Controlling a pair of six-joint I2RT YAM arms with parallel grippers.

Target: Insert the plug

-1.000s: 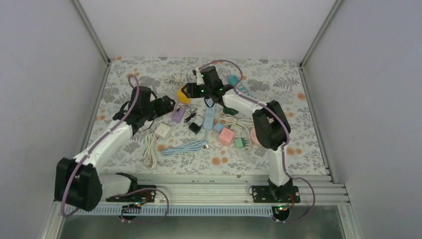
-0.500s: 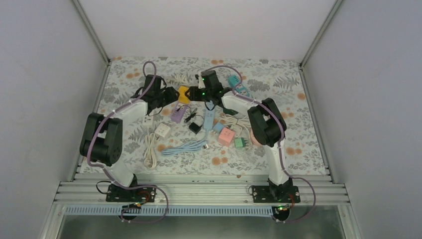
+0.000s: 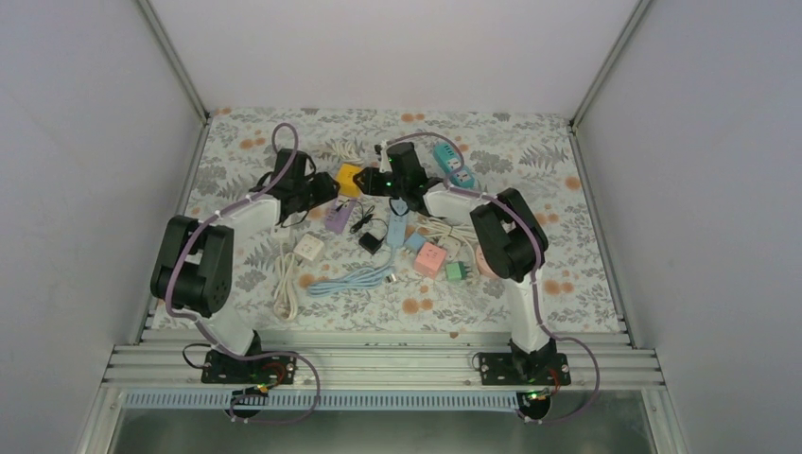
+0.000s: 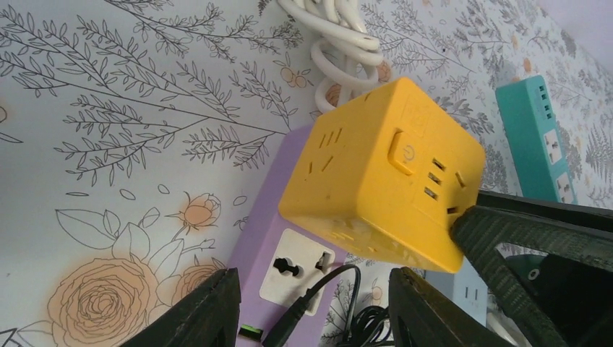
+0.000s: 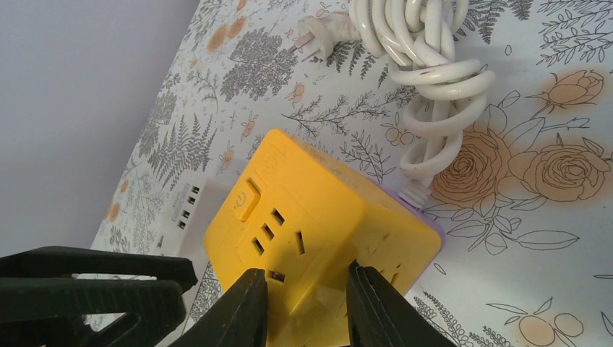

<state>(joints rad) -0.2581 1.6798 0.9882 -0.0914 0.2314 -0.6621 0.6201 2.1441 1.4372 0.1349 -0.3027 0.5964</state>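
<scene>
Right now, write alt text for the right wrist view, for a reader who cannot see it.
The right end effector presses against a yellow cube socket, tilted above a purple power strip on a floral tablecloth. A coiled white cable lies beyond it, and the left end effector shows at lower left.

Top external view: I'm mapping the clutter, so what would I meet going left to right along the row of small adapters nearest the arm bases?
white adapter → black adapter → small blue adapter → pink socket cube → green adapter
</scene>
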